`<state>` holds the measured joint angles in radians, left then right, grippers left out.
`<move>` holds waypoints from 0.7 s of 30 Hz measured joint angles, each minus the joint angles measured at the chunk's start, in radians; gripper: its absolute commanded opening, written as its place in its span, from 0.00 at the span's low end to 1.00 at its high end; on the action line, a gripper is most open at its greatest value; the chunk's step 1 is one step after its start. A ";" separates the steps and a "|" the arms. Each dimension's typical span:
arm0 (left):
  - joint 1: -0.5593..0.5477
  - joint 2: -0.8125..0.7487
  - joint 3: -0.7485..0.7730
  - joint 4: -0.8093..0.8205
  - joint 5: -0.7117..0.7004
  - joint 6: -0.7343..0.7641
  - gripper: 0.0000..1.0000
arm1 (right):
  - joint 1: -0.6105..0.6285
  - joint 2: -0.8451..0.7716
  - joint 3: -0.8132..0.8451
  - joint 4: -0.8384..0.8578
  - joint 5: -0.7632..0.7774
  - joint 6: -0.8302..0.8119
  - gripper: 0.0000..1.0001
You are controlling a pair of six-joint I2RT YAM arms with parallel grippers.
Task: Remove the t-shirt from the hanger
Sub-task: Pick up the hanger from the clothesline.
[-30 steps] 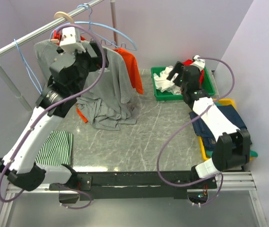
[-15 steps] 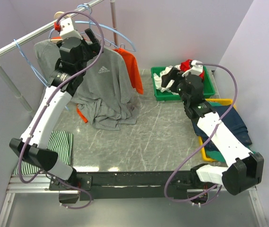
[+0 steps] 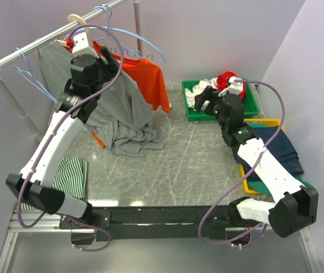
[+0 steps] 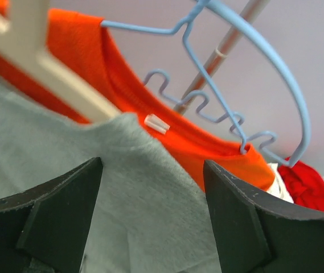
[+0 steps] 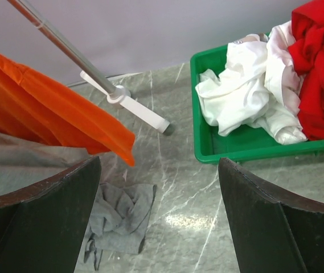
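Our left gripper (image 4: 150,170) stands with jaws wide apart astride the soft grey knit t-shirt (image 3: 124,105); the shirt hangs crumpled from a cream flat-armed hanger (image 4: 53,78) under the round metal rail (image 3: 36,43); our right gripper (image 5: 159,164), well right of the rail, gapes empty.

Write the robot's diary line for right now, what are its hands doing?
left hand: open, at grey t-shirt by hanger | right hand: open, empty, above table | grey t-shirt: on hanger
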<state>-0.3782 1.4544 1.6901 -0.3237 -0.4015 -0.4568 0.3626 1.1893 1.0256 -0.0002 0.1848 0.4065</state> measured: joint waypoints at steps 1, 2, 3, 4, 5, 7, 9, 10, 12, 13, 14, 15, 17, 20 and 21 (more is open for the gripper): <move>0.000 -0.022 -0.017 -0.008 -0.004 0.001 0.81 | 0.001 0.000 0.000 0.000 0.000 0.000 0.91; 0.000 -0.043 -0.030 -0.019 -0.007 0.002 0.82 | 0.002 0.000 -0.001 0.002 0.000 0.000 0.91; 0.000 -0.063 -0.036 -0.035 -0.008 0.003 0.83 | 0.004 -0.001 -0.002 0.006 -0.001 0.001 0.91; 0.000 -0.079 -0.041 -0.047 -0.011 0.005 0.84 | 0.006 -0.002 -0.004 0.011 -0.003 0.002 0.91; 0.000 -0.096 -0.045 -0.059 -0.014 0.008 0.84 | 0.007 -0.004 -0.007 0.012 -0.004 0.004 0.91; 0.000 -0.133 -0.062 -0.075 -0.017 0.011 0.83 | 0.010 -0.009 -0.018 0.019 -0.006 0.006 0.91; 0.000 -0.169 -0.086 -0.091 -0.021 0.011 0.81 | 0.012 -0.016 -0.031 0.024 -0.008 0.011 0.91; 0.000 -0.182 -0.095 -0.097 -0.023 0.012 0.81 | 0.013 -0.018 -0.035 0.024 -0.009 0.012 0.91; 0.000 -0.204 -0.113 -0.112 -0.025 0.018 0.79 | 0.014 -0.026 -0.044 0.029 -0.010 0.017 0.90; 0.000 -0.209 -0.117 -0.119 -0.025 0.018 0.77 | 0.015 -0.031 -0.050 0.032 -0.010 0.019 0.90; 0.000 -0.210 -0.121 -0.128 -0.025 0.018 0.76 | 0.015 -0.038 -0.056 0.033 -0.010 0.019 0.90; 0.000 -0.212 -0.126 -0.133 -0.025 0.018 0.73 | 0.015 -0.044 -0.060 0.036 -0.010 0.019 0.90; 0.000 -0.216 -0.152 -0.147 -0.023 0.018 0.66 | 0.016 -0.061 -0.069 0.039 -0.009 0.020 0.90; 0.000 -0.220 -0.187 -0.184 -0.018 0.019 0.47 | 0.016 -0.086 -0.082 0.046 -0.005 0.020 0.90; 0.000 -0.220 -0.189 -0.198 -0.016 0.019 0.42 | 0.016 -0.093 -0.085 0.046 -0.003 0.020 0.90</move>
<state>-0.3782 1.2346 1.5013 -0.5213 -0.4175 -0.4377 0.3782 1.0962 0.9405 0.0456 0.1818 0.4267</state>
